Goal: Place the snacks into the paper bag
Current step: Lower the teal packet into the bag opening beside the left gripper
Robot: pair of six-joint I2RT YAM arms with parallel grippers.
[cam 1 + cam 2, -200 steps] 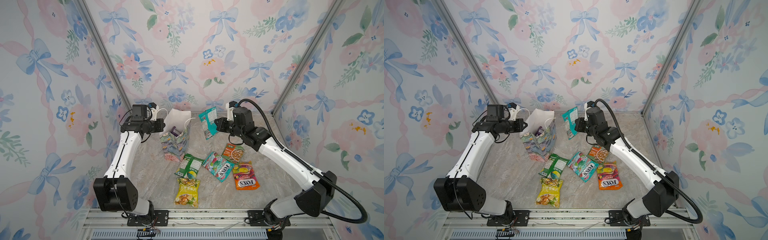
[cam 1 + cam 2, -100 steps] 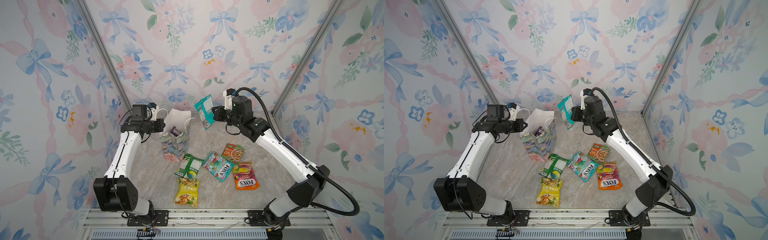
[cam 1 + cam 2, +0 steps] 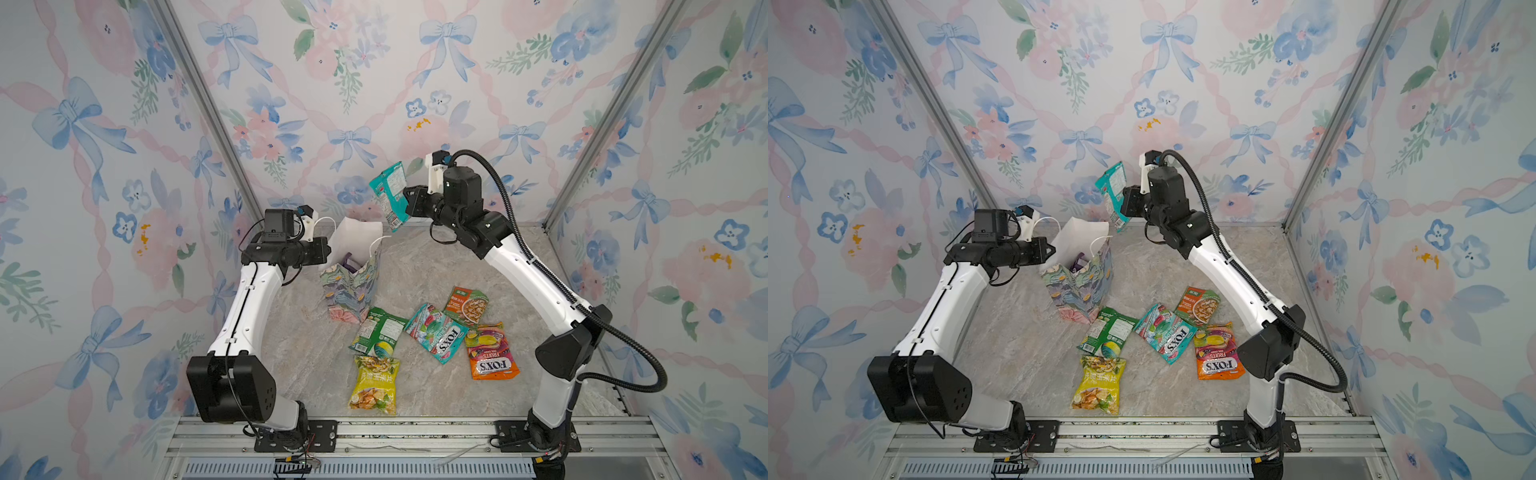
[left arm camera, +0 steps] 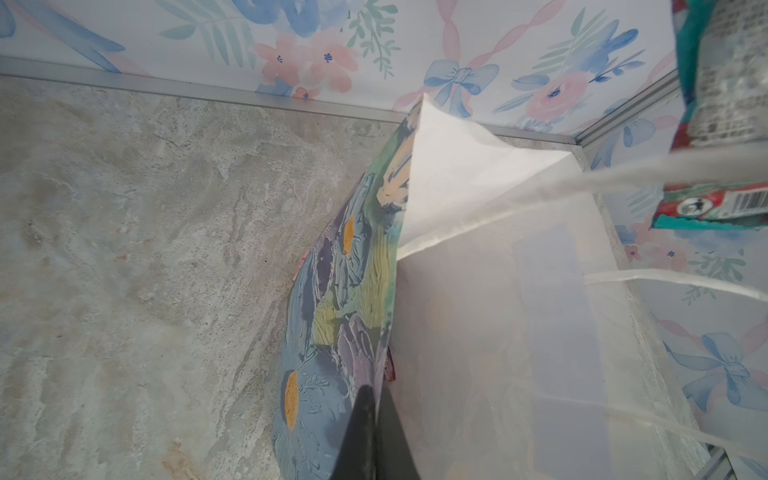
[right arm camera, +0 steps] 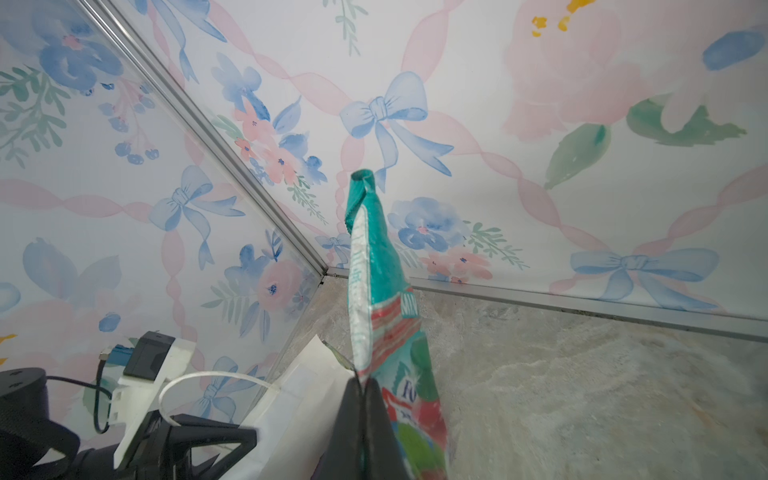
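Left wrist view crops teal packet (image 4: pixel 723 83) clamped by right gripper (image 5: pixel 360 384); left gripper (image 4: pixel 374 392) pinches paper bag (image 4: pixel 353 291) (contents mostly hidden).

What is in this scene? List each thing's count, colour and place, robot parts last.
paper bag: one, pastel flowered, upright left of middle.
purple packet: one, purple, inside the bag.
lifted teal packet: one, teal, held above the table.
green packet: one, green, by the bag's foot.
yellow packet: one, yellow, nearest front.
flat teal packet: one, teal, right of the green one.
orange packet: one, orange, farthest right.
orange-green packet: one, orange-green, behind the orange one.
table: one, grey marble, under all.
left claw: one, black, shut on the bag's rim.
right claw: one, black, shut on the lifted teal packet.
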